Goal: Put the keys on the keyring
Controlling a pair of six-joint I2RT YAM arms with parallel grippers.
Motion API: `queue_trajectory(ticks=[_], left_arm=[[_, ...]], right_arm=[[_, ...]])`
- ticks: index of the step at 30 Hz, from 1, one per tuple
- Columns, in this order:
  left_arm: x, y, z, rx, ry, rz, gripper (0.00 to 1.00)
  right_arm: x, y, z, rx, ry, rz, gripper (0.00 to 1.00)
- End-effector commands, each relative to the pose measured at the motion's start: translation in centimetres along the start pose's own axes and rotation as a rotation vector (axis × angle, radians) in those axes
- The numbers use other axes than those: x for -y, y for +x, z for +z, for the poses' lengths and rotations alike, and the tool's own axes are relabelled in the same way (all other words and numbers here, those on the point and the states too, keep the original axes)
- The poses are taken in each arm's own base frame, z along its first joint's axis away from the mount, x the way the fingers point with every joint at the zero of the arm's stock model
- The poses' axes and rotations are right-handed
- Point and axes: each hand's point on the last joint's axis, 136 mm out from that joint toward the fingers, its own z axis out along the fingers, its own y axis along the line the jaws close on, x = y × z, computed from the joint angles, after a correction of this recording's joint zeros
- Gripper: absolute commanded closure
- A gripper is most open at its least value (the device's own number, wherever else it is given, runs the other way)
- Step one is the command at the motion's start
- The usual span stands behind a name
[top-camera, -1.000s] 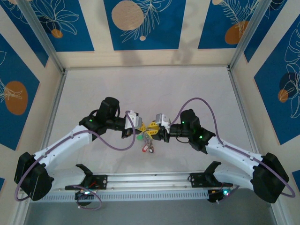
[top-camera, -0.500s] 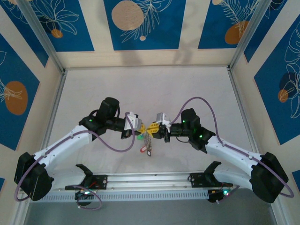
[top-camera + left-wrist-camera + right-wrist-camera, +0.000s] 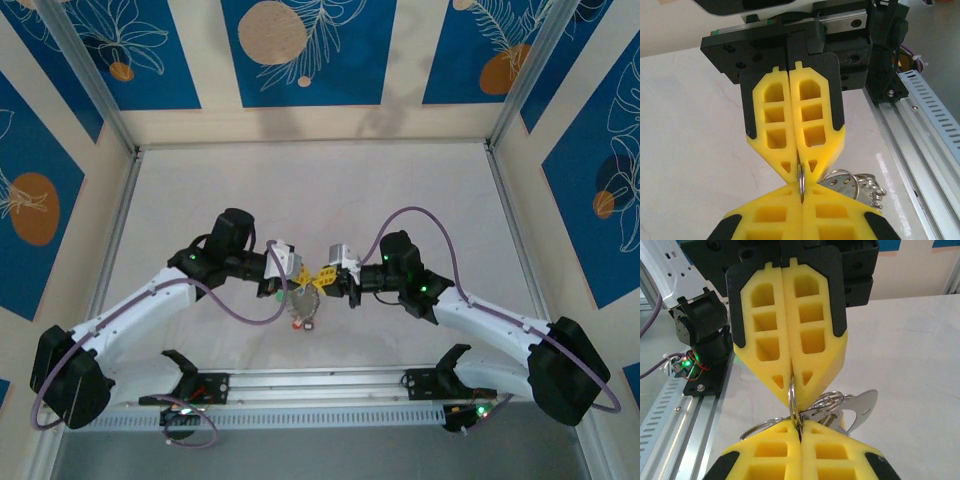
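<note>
Both arms meet nose to nose over the middle of the desk [image 3: 330,190], a little toward its near edge. The left gripper [image 3: 294,272] and the right gripper [image 3: 324,277] sit tip to tip, and a bunch of keys [image 3: 302,310] dangles just below the meeting point, with a speck of red among them.

In the left wrist view, the left gripper's yellow fingers [image 3: 765,217] rise from the bottom, pressed flat together. The thin keyring [image 3: 801,181] stands edge-on in the seam between them. From the top come the right gripper's fingers [image 3: 812,112], also pressed together, and their tips nip the same loop. So that's two pinches on one ring, one from each side.

In the right wrist view it's the same story mirrored. The keyring runs edge-on from one pair of closed tips into the other. Silver keys hang on small rings just beside the pinch, one flat blade poking out to the side. The bunch hangs clear above the desk, with the slotted metal rail [image 3: 925,135] at the near edge close by.
</note>
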Motion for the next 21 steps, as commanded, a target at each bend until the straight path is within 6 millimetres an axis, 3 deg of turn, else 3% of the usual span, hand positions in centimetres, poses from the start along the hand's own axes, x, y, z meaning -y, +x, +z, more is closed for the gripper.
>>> queue_trajectory(ticks=[1,4,21], left_arm=[[0.3,-2.6,-0.7,0.070,0.008,0.075,1.00],[0.1,-2.3,-0.6,0.056,0.005,0.060,1.00],[-1.1,0.3,-0.7,-0.091,-0.067,0.035,1.00]], right_arm=[[-0.5,-1.6,-0.4,0.033,-0.007,-0.061,0.96],[-0.9,-1.8,-0.8,0.042,-0.014,-0.074,1.00],[-0.2,-2.0,-2.2,0.056,0.090,-0.125,1.00]])
